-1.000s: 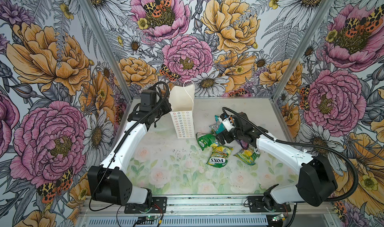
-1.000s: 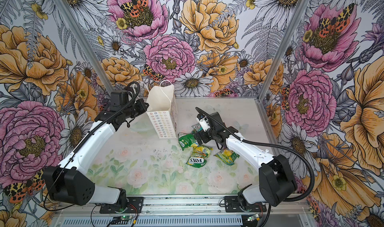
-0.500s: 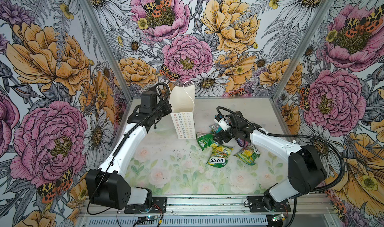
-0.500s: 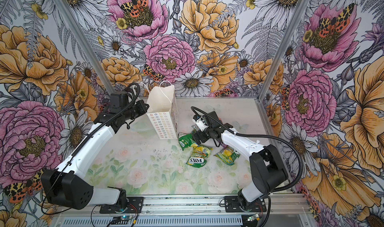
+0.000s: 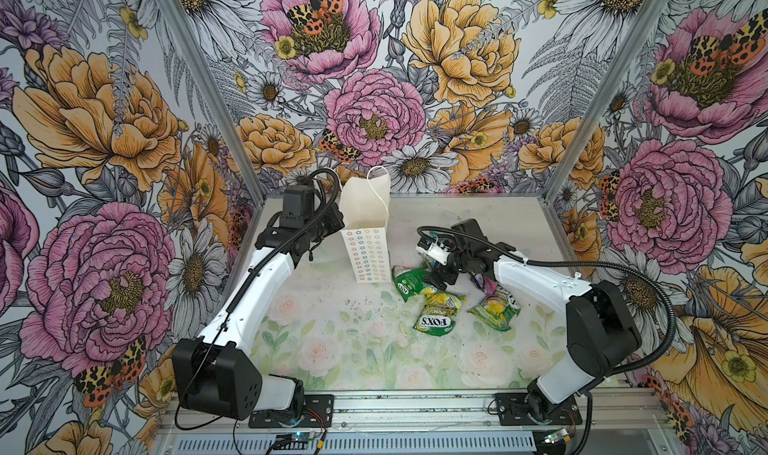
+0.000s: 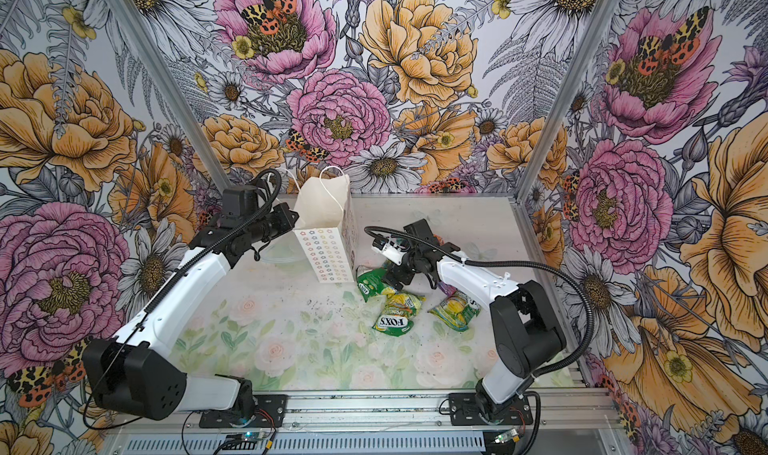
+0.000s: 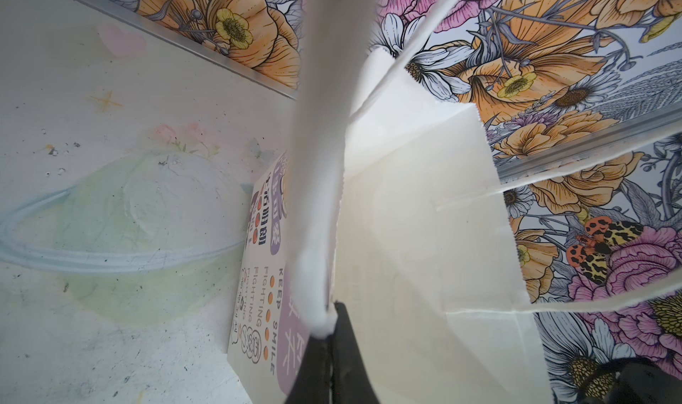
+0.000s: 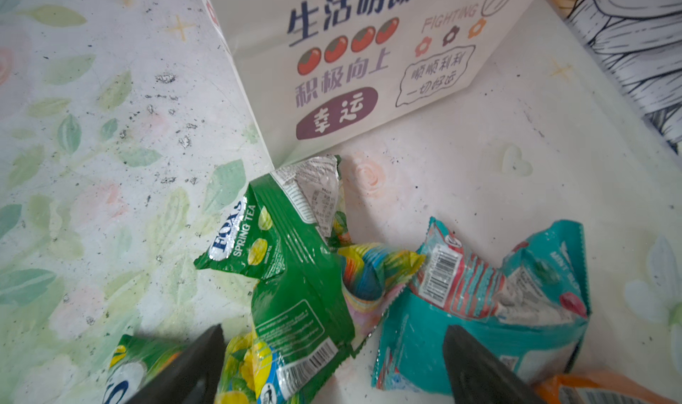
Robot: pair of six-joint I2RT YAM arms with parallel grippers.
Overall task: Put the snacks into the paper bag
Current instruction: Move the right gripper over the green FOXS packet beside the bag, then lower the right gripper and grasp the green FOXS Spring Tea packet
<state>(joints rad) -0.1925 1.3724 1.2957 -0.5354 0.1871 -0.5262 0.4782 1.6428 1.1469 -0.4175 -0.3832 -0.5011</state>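
The white paper bag (image 5: 368, 241) (image 6: 328, 253) stands upright at the back, mouth open. My left gripper (image 5: 338, 220) (image 7: 330, 317) is shut on its rim. To the bag's right the snacks lie on the mat: a green packet (image 5: 407, 280) (image 8: 280, 254), a yellow-green FOX'S packet (image 5: 436, 313), another yellow-green one (image 5: 496, 309) and a purple one (image 5: 482, 282). My right gripper (image 5: 436, 276) (image 8: 336, 339) hangs open just over the green packet, holding nothing. The right wrist view also shows a teal packet (image 8: 479, 310) and an orange corner (image 8: 590, 391).
Flower-printed walls with metal corner posts (image 5: 569, 157) close in the back and sides. An aluminium rail (image 5: 415, 407) with both arm bases runs along the front. The table's floral mat (image 5: 353, 349) stretches in front of the bag and packets.
My right gripper has shifted left and lower, from over the teal packet toward the green one. The left gripper and the bag have stayed put.
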